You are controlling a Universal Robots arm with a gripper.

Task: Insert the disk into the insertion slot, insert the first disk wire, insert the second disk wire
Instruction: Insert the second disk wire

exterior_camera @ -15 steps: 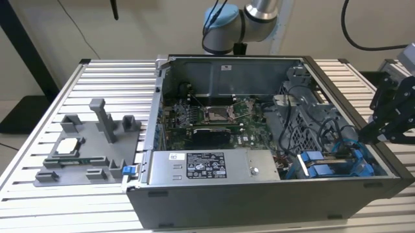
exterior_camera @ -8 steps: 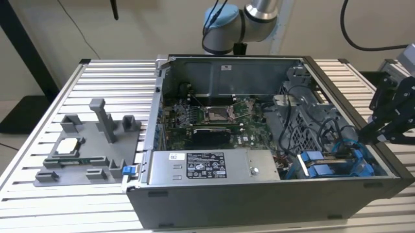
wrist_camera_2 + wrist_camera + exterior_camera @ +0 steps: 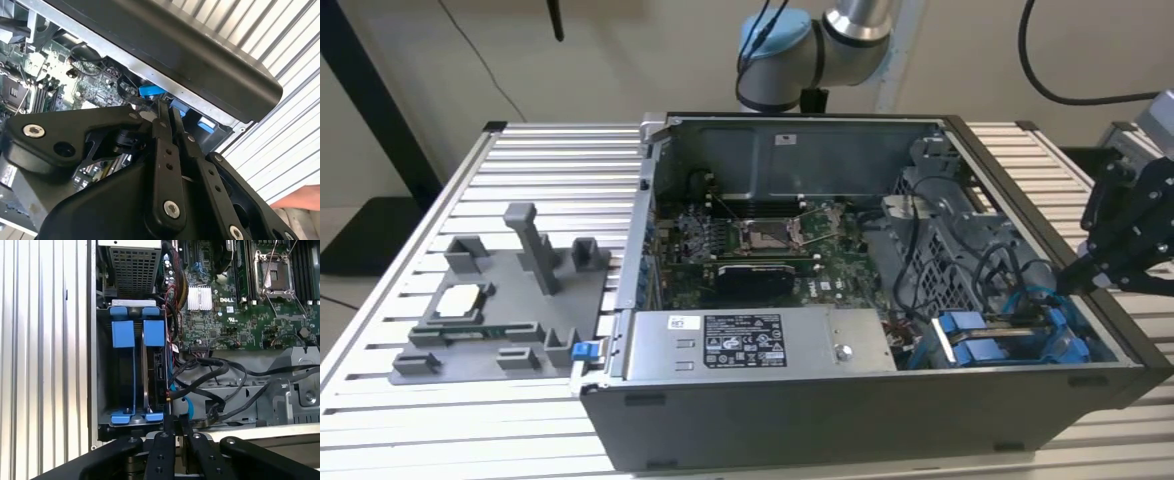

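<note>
Disk work is at the near corner of the open computer case, on the exterior view's right, and your gripper is there too. It leans in over the side wall of the case. In the second wrist view you see its two black fingers pressed close, side by side. You cannot tell if they pinch something thin.

Just past the tips, in the first wrist view, a light blue wire curls by. A bunch of black wires lies next to it. Right beside these wires stands the disk. It is up on its edge inside the insertion slot, and you can see its blue frame at both ends. A second blue frame sits in the same slot, just beside the disk, on the side closer to the case wall.

Look a bit further out and you find the green board flat on the floor of the case. A silver power box with a label lies along the near side, on the exterior view's left of the slot.

Outside the case, well apart on the exterior view's left, a grey holder with small parts rests on the table made of metal slats. The robot arm rises behind the far wall of the case.
</note>
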